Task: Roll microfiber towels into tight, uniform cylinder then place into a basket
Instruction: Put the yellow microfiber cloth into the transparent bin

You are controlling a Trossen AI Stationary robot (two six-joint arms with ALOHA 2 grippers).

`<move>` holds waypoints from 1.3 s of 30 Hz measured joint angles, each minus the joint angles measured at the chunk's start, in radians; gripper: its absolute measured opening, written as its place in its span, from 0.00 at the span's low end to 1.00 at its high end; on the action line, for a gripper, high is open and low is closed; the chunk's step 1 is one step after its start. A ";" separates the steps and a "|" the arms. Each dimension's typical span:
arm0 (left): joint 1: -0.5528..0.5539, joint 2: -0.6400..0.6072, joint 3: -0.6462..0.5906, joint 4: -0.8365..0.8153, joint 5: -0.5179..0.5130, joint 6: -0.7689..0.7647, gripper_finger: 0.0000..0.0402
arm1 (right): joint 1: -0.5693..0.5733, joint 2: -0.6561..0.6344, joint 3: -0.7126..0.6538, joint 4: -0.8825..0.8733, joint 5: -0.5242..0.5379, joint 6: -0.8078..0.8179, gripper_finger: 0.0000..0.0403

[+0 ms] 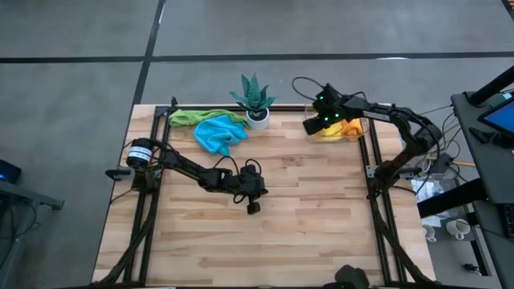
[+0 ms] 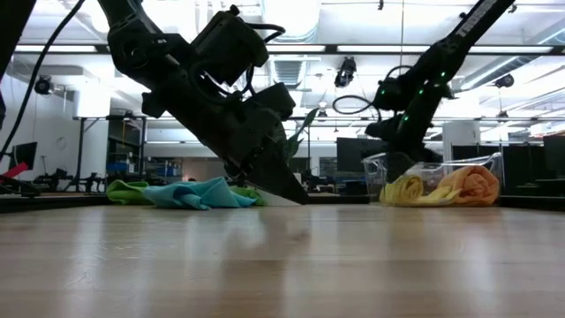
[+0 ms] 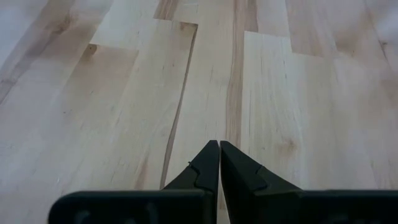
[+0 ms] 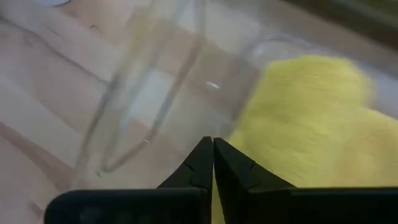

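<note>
fingers: both pairs closed, empty | right gripper (image 1: 315, 124) over basket (image 2: 388, 168) | left gripper (image 1: 252, 207) near surface (image 1: 321, 225) | risk: right nudges basket, loosening yellow roll (image 4: 311, 118)

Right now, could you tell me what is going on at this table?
Two arms are rolling towels into a clear basket. A yellow towel and an orange towel already lie in it, and the right tool hangs shut over them. The left tool is shut, empty, above bare wood mid-table. A green towel and a blue towel lie unrolled near the potted plant.
</note>
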 joint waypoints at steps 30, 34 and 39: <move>-0.001 0.000 -0.008 -0.002 0.000 0.000 0.00 | -0.005 0.084 0.044 -0.073 0.152 0.019 0.02; -0.001 0.000 -0.009 -0.001 0.000 0.000 0.00 | -0.005 0.050 0.040 -0.069 0.171 0.001 0.02; -0.001 0.000 -0.009 -0.001 0.000 0.000 0.00 | -0.013 -0.013 0.042 -0.124 0.269 0.011 0.02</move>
